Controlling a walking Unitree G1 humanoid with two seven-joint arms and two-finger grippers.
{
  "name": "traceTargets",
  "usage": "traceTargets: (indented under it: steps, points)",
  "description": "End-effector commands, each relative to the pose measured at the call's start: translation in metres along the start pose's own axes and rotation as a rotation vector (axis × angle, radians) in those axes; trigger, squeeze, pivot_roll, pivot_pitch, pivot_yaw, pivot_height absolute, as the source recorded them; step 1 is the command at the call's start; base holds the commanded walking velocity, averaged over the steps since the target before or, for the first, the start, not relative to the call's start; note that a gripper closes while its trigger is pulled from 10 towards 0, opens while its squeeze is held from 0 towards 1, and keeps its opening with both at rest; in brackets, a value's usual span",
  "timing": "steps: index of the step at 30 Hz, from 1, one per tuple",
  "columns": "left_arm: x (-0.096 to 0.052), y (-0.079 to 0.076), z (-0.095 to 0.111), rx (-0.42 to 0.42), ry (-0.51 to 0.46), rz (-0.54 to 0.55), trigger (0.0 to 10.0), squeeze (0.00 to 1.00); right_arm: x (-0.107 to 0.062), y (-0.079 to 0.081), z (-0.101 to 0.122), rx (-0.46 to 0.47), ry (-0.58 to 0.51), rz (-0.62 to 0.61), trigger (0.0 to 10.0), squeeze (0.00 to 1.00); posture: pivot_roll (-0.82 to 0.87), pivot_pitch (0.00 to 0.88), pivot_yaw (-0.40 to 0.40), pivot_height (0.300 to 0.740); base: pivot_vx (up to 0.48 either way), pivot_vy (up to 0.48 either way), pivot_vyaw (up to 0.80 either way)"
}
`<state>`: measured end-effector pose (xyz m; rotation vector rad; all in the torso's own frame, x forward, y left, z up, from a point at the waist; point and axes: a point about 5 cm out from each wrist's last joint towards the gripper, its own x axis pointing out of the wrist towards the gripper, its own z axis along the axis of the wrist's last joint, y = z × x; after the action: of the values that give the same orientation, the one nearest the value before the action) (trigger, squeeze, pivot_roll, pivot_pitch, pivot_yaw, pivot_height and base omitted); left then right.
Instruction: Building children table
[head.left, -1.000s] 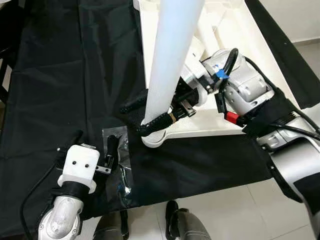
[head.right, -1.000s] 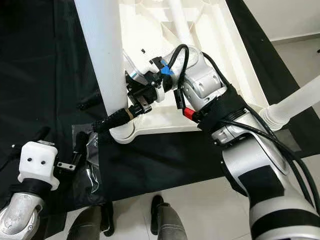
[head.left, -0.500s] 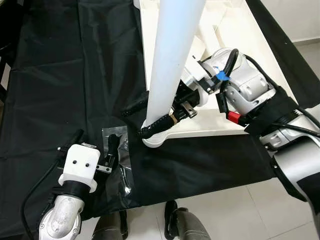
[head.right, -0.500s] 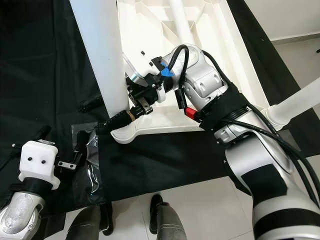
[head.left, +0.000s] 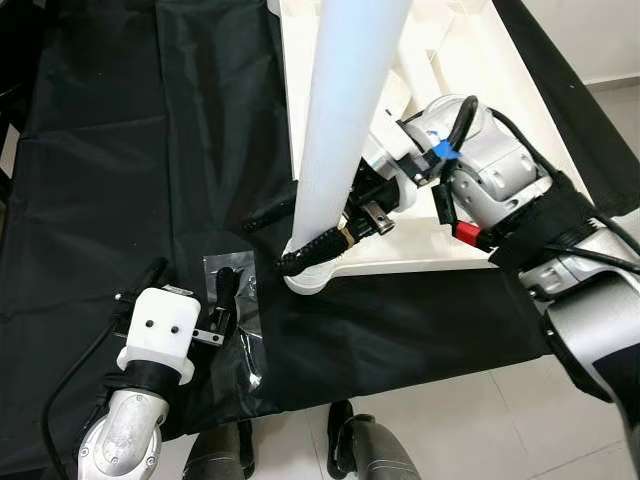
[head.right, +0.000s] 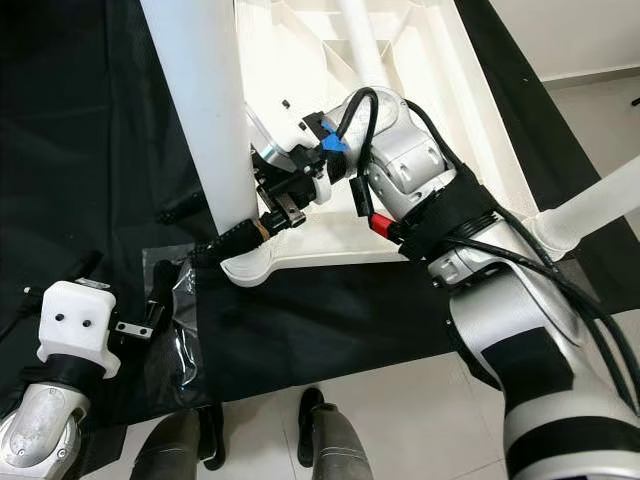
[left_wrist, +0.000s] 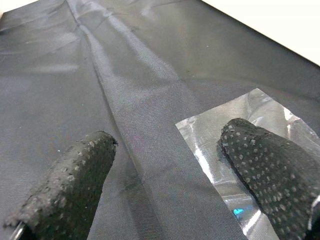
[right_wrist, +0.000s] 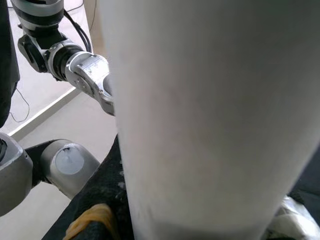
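Note:
A white children's table (head.left: 440, 255) lies upside down on a black cloth. A thick white leg (head.left: 340, 130) stands upright in its near left corner socket (head.left: 305, 280). My right gripper (head.right: 205, 232) is shut on the base of this leg, one black finger on each side; the right wrist view has the leg (right_wrist: 200, 115) pressed close against the lens. My left gripper (head.left: 188, 285) hovers open low over the cloth near the front edge. One of its fingertips (left_wrist: 260, 155) is over a clear plastic bag (head.left: 245, 340), the other over bare cloth.
Another white leg (head.right: 590, 210) sticks out at the table's near right corner, and a third (head.right: 360, 40) lies flat in the table's underside. The black cloth (head.left: 130, 150) spreads wide to the left. A person's feet (head.left: 370, 450) stand on light floor tiles at the cloth's front edge.

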<state>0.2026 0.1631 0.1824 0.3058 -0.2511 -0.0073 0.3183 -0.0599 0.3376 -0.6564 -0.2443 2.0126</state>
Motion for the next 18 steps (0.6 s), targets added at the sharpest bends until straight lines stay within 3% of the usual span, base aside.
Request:
traceTargets:
  steps: [1,18]
  points:
    - [-0.004,-0.002,-0.004,0.004,0.021,-0.006,10.0,0.00,0.004,0.005,-0.018,0.064,0.051,0.030,10.0,0.00,0.02,0.422,-0.093,0.740,0.000,0.000,0.00]
    - [-0.003,-0.002,-0.006,0.007,0.023,-0.004,10.0,0.00,0.004,0.003,-0.032,0.132,0.148,-0.200,10.0,0.00,0.01,0.416,-0.090,0.740,0.000,0.000,0.00]
